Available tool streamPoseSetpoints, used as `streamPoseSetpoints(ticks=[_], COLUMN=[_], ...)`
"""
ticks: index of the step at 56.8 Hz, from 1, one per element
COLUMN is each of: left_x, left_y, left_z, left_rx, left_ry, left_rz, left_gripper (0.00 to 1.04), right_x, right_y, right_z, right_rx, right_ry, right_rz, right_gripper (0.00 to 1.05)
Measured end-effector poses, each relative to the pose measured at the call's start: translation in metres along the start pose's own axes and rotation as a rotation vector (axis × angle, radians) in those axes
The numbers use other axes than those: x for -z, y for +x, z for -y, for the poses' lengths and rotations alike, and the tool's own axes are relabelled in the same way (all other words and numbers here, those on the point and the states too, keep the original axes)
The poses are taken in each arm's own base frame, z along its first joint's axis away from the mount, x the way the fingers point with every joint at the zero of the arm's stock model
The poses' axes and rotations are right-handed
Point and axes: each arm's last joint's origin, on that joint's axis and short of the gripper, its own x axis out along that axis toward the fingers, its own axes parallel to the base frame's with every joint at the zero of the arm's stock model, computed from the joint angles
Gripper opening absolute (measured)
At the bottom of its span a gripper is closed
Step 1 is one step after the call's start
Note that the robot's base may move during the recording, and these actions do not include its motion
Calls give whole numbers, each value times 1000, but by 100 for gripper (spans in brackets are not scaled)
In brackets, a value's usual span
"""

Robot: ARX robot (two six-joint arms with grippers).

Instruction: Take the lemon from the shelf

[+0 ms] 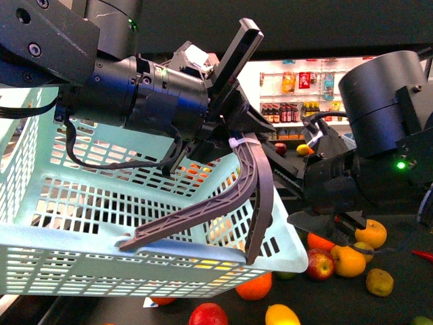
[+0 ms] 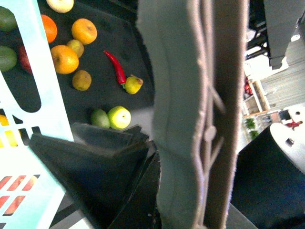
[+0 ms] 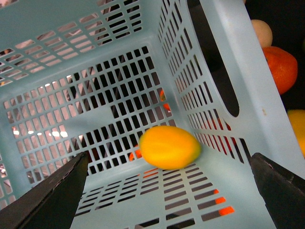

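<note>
- Left gripper (image 1: 238, 135) is clamped shut on the grey-brown curved plastic handle (image 1: 196, 215) of a pale mint slotted plastic basket (image 1: 67, 245). In the left wrist view that handle (image 2: 190, 114) fills the middle, with a black finger (image 2: 95, 167) just beside it.
- Basket hangs tilted from the handle above the shelf and takes up the left and centre of the front view.
- Bright yellow oval lemon (image 3: 169, 147) is inside the basket, off the shelf, low down near where the slotted panels meet. Its edges are a bit blurred, so I cannot tell if it rests on the plastic.
- Right gripper (image 3: 169, 158) is spread wide open and holds nothing. Its black fingers (image 3: 47, 191) sit at either side of the basket's opening, with the lemon beyond them, not touching.
- Right arm is right of the basket in the front view, with a green light (image 1: 401, 164) lit on its dark housing.
- Flat black metal shelf deck (image 1: 338, 301) lies under the basket and carries loose fruit. There is a red apple (image 1: 208, 315) and a round orange (image 1: 254, 287) below the basket's front rim.
- Further right, a red-yellow apple (image 1: 321, 264) touches an orange-yellow round fruit (image 1: 349, 261), and another orange-yellow one (image 1: 371, 233) is just beyond.
- Left wrist view shows a red chilli (image 2: 116, 67) on the deck. Its end is by a small yellow pear-shaped fruit (image 2: 134, 84), and a round green apple (image 2: 119, 117) is near.
</note>
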Motion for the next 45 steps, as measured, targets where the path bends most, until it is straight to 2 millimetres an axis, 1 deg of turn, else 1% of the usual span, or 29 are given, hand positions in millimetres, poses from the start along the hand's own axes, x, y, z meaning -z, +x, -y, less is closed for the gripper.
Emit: streamPoseSetpoints(ticks=[5,9,12,13,14,19,22,23,25,26,28,29,33,34,36,37,41,42,45], left_x=[0,0,0,0,0,0,0,0,0,0,0,0,0,0,0,0,0,0,0], left_y=[1,1,1,0,0,0,0,0,1,0,0,0,0,0,0,0,0,0,0], left_z=[1,1,0,0,0,0,0,0,0,0,0,0,0,0,0,0,0,0,0], left_rx=[4,-1,-6,-7,-7,-6,-5,-6,-6,-7,-7,-6,-6,-6,-6,-6,-6,-6,-6], left_ry=[8,6,-1,-2,-2,-1,0,0,0,0,-2,-2,-1,0,0,0,-1,-1,-1], left_rz=[-1,3,4,5,5,4,4,4,4,5,5,4,4,4,4,4,4,4,4], left_gripper=[9,9,9,9,9,9,9,9,9,9,9,9,9,9,9,9,9,9,9], right_x=[-13,-34,-52,-55,-62,-75,-79,-79,-76,-75,-67,-64,-44,-40,-24,-22,1,3,17], right_y=[-8,-22,-36,-38,-43,-53,-55,-54,-51,-51,-45,-44,-34,-33,-27,-26,-17,-16,-9], right_z=[11,21,32,34,41,62,83,94,113,116,137,141,170,174,190,191,208,208,214], right_rx=[-14,-31,-12,-8,1,66,105,128,161,164,186,191,230,234,239,239,244,242,234], right_ry=[18,13,-10,-15,-24,-61,-82,-95,-106,-107,-101,-100,-98,-97,-92,-91,-102,-106,-138], right_rz=[39,119,208,222,254,324,342,338,316,311,271,261,191,179,127,122,61,57,25], right_gripper=[102,102,102,102,102,102,102,102,102,102,102,102,102,102,102,102,102,102,102])
